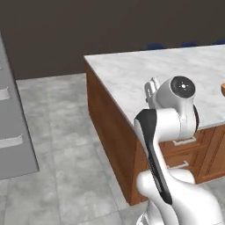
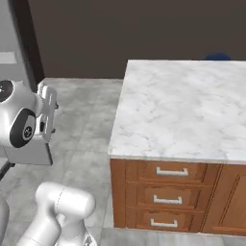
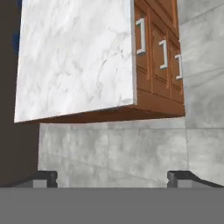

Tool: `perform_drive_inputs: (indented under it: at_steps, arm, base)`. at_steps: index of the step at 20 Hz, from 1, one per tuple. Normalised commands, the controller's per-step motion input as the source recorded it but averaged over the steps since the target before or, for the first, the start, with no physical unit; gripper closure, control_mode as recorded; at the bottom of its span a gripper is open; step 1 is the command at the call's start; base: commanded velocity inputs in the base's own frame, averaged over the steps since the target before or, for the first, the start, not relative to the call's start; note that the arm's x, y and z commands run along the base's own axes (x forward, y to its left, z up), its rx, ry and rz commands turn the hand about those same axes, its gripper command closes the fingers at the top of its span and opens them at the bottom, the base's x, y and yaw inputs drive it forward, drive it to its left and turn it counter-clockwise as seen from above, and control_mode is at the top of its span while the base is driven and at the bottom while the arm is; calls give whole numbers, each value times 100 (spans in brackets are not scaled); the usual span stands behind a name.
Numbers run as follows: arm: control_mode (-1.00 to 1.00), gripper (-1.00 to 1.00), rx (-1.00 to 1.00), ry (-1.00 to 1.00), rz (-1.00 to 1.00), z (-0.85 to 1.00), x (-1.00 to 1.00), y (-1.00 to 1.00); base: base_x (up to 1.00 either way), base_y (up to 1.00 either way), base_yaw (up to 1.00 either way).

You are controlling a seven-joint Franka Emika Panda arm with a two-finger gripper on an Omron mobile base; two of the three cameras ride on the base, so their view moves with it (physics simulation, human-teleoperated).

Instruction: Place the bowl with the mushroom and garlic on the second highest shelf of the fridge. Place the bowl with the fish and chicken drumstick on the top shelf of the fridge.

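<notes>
My gripper [image 3: 111, 178] is open, its two dark fingertips [image 3: 43, 178] set wide apart with nothing between them. It hangs in the air over the grey floor, off the corner of the marble-topped island [image 3: 74, 57]. The white hand [image 1: 151, 90] sits folded close to the arm beside the island's left end, and its hand [image 2: 47, 111] is left of the island in the right base view. A tall grey front with pale bars [image 1: 13, 118] at the far left looks like part of the fridge. An orange-tan sliver [image 1: 223, 90] lies on the counter's right edge, too little to identify. Both bowls and the fridge shelves are out of view.
The island has a wood-brown base with drawers and white handles [image 2: 171, 171]. Blue shapes [image 1: 156, 45] stand behind its far edge. A grey tiled floor [image 1: 61, 145] lies open between the island and the grey front. A dark wall closes the back.
</notes>
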Motion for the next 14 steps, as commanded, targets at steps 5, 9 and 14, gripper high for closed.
perform_drive_inputs:
  at_steps: [5, 9, 14]
  arm:
    - [100, -100, 0, 0, 0, 0, 0, 0]
    - [100, -100, 0, 0, 0, 0, 0, 0]
    - [100, -100, 0, 0, 0, 0, 0, 0]
  base:
    - [58, -100, -20]
    - [9, -100, -14]
    - [16, -100, -11]
